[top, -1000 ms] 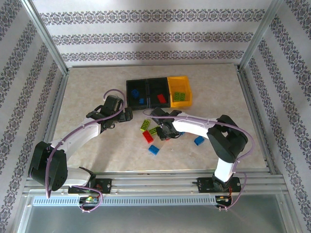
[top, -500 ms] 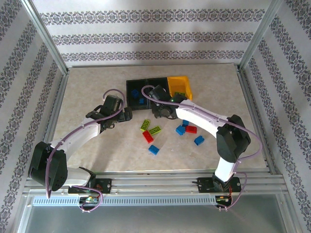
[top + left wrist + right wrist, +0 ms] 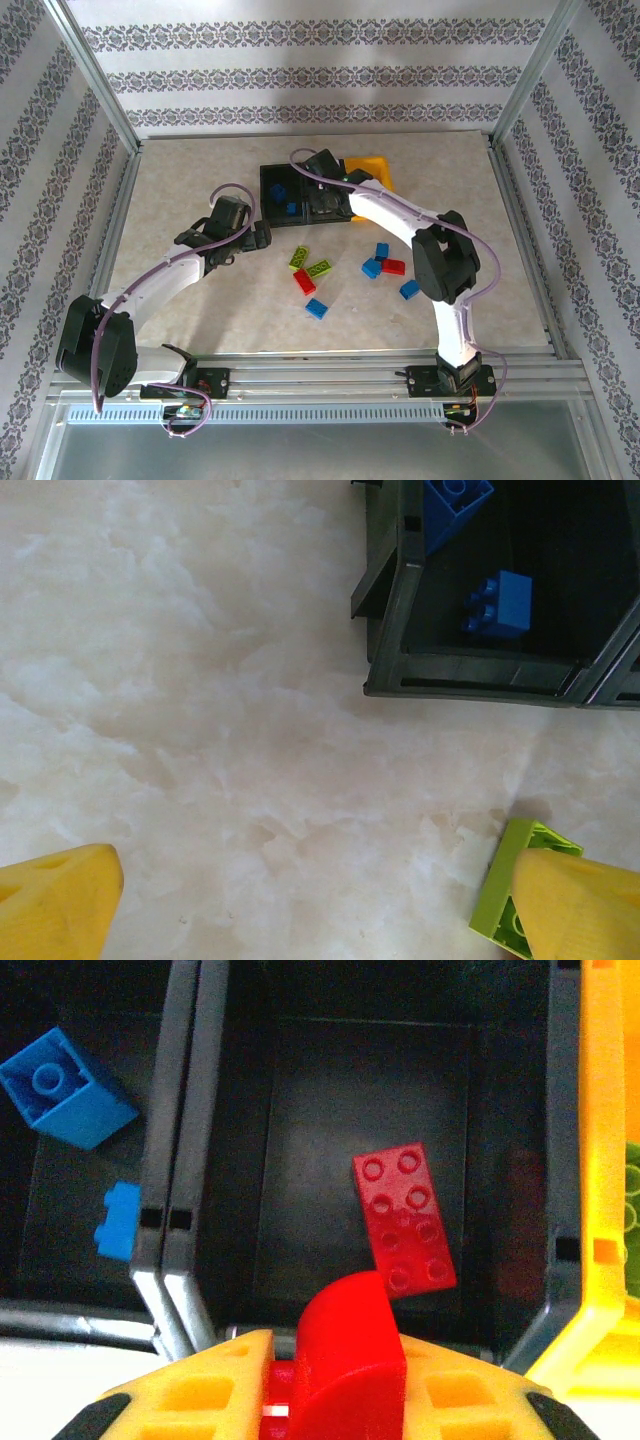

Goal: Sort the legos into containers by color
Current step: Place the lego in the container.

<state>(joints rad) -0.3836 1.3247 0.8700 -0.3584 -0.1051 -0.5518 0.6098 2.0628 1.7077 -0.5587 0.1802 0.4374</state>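
My right gripper (image 3: 348, 1385) is shut on a red rounded lego (image 3: 348, 1345) and hangs over the near edge of the middle black container (image 3: 310, 1150), where a flat red brick (image 3: 404, 1218) lies. The left black container (image 3: 170, 1140) holds two blue bricks (image 3: 66, 1090). A green brick (image 3: 632, 1210) shows in the yellow container (image 3: 600, 1160). From above, the right gripper (image 3: 326, 203) covers the middle bin. My left gripper (image 3: 315, 910) stands open over bare table, a lime brick (image 3: 505, 890) lying below, partly hidden by its right finger; from above the left gripper (image 3: 262, 237) sits near the left bin (image 3: 283, 190).
Loose legos lie on the table in front of the bins: two lime (image 3: 319, 268), a red one (image 3: 304, 282), a blue one (image 3: 317, 308), and a group of blue and red (image 3: 381, 264) with another blue (image 3: 409, 290). Metal frame posts ring the table.
My right gripper rose from the loose bricks and travelled back to the middle black bin with the red piece in it. The left arm stayed put.
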